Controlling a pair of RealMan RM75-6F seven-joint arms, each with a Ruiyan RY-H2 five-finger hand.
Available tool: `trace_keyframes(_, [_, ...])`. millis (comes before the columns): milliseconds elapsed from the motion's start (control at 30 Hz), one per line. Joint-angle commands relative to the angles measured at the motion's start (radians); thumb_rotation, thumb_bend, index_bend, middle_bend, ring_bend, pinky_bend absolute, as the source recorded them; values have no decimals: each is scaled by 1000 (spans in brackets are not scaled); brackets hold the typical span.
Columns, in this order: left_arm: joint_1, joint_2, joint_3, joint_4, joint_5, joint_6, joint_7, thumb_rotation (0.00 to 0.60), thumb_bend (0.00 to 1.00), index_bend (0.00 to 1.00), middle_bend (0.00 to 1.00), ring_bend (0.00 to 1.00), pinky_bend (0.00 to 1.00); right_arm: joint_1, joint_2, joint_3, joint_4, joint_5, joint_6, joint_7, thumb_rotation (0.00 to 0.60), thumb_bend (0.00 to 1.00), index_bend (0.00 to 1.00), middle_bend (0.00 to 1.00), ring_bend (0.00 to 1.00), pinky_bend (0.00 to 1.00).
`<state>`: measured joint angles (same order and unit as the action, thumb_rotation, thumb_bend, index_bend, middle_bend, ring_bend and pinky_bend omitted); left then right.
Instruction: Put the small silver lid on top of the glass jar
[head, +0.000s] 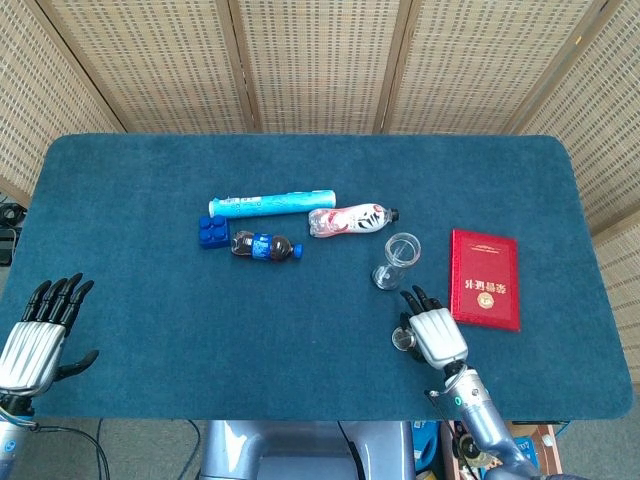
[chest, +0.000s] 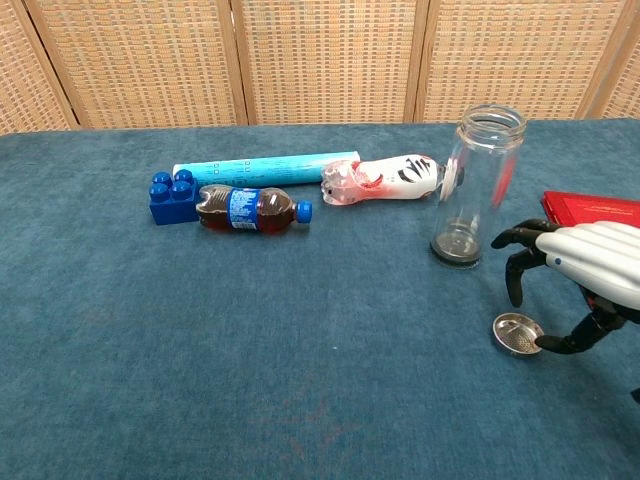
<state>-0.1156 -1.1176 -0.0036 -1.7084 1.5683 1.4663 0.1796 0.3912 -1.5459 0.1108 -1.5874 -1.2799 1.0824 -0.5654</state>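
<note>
Your right hand (chest: 590, 275) arches over the lid (chest: 518, 333), fingers apart, thumb tip at its rim, gripping nothing. The lid lies at the jar's (chest: 474, 186) five o'clock. Your left hand (head: 35, 335) is spread, empty.

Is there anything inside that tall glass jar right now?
Nothing shows inside the glass jar: through its clear wall only its dark base is seen, and its mouth stands open. The small silver lid lies on the table beside the right hand.
</note>
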Motion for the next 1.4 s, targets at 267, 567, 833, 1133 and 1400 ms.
trace_keyframes(267, [-1, 1, 0, -1, 2, 1, -3, 600, 215, 0, 0, 0, 0, 12, -12, -8, 17, 21, 5, 1, 600, 402, 528, 215, 36, 328])
trace_keyframes(567, [-2, 1, 0, -2, 2, 0, -2, 600, 215, 0, 0, 0, 0, 25, -28, -11, 32, 39, 9, -2, 600, 440, 544, 223, 49, 336])
trace_keyframes(833, [-4, 1, -1, -2, 1, -3, -3, 600, 215, 0, 0, 0, 0, 35, -42, -13, 46, 54, 7, -1, 600, 481, 551, 231, 51, 337])
trace_keyframes(1133, [-5, 3, -1, -1, 1, -4, -8, 600, 216, 0, 0, 0, 0, 44, -52, -20, 54, 66, 10, -2, 600, 502, 558, 236, 55, 339])
trace_keyframes(1400, [-6, 4, 0, -2, 1, -6, -9, 600, 216, 0, 0, 0, 0, 46, -56, -27, 57, 70, 17, 0, 600, 505, 572, 251, 64, 347])
